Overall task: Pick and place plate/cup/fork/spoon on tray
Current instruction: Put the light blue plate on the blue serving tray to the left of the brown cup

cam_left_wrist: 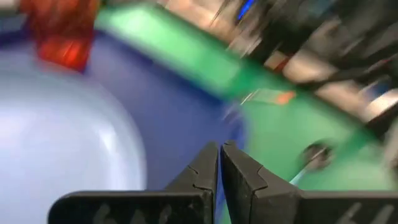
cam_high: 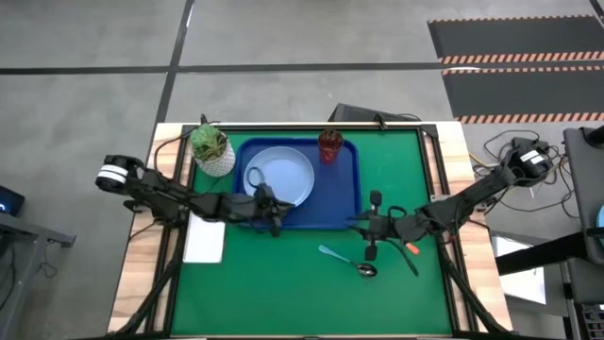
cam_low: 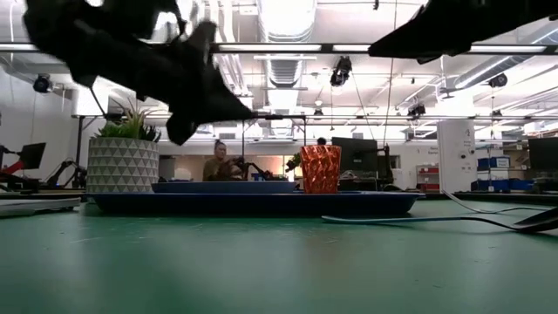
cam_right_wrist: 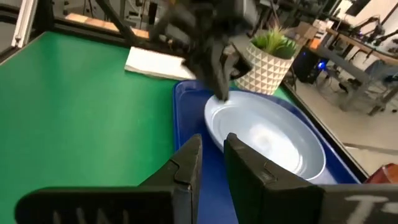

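The light-blue plate [cam_high: 281, 177] lies on the dark-blue tray [cam_high: 342, 194], toward its left. The reddish cup [cam_high: 330, 145] stands upright in the tray's far right corner. The teal-handled spoon [cam_high: 345, 261] lies on the green mat, just off the tray's near right corner. The fork's orange handle [cam_high: 412, 249] shows on the mat beside my right arm. My left gripper [cam_high: 274, 219] is shut and empty above the tray's near rim, by the plate. My right gripper [cam_high: 359, 225] hovers at the tray's near right corner, its fingers [cam_right_wrist: 189, 158] a narrow gap apart, holding nothing.
A white pot with a green plant [cam_high: 213, 151] stands at the tray's far left corner. A flat white pad [cam_high: 205, 238] lies on the mat, near its left edge. The green mat [cam_high: 283, 283] is bare toward the table's near edge.
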Controlling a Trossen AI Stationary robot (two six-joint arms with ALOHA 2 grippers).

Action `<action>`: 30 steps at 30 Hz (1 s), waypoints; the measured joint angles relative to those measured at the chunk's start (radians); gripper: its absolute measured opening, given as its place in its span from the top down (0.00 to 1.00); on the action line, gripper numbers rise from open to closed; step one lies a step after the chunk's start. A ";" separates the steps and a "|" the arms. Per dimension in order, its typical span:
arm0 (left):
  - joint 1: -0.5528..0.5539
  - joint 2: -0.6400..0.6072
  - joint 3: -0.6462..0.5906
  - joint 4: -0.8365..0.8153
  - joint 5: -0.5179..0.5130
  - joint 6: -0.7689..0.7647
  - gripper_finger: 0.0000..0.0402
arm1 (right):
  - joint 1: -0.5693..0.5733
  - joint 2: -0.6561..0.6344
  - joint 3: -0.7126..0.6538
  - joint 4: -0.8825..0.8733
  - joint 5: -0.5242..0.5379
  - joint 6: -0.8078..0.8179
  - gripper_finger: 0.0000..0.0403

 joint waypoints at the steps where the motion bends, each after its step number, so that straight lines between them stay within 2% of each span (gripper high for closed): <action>1: 0.003 0.004 0.034 -0.112 -0.012 -0.027 1.00 | 0.000 -0.013 -0.006 0.000 0.000 -0.007 0.86; 5: 0.020 0.027 0.176 -0.524 -0.049 -0.114 1.00 | 0.000 -0.062 -0.027 0.001 0.000 -0.044 0.86; 8: 0.040 0.052 0.251 -0.678 -0.099 -0.141 1.00 | 0.000 -0.093 -0.045 0.001 0.000 -0.061 0.86; 11: 0.081 0.080 0.303 -0.695 -0.105 -0.149 1.00 | 0.000 -0.117 -0.064 -0.005 0.003 -0.078 0.86; 15: 0.157 0.125 0.344 -0.694 -0.048 -0.146 1.00 | 0.000 -0.140 -0.078 -0.008 0.005 -0.106 0.86; 21: 0.247 0.230 0.372 -0.702 -0.011 -0.127 1.00 | -0.002 -0.199 -0.078 -0.113 0.011 -0.084 0.86; 26: 0.279 0.295 0.371 -0.700 -0.007 -0.129 1.00 | -0.003 -0.230 -0.092 -0.120 0.012 -0.077 0.86; 30: 0.280 0.301 0.372 -0.695 -0.007 -0.129 1.00 | -0.003 -0.243 -0.098 -0.130 0.013 -0.073 0.86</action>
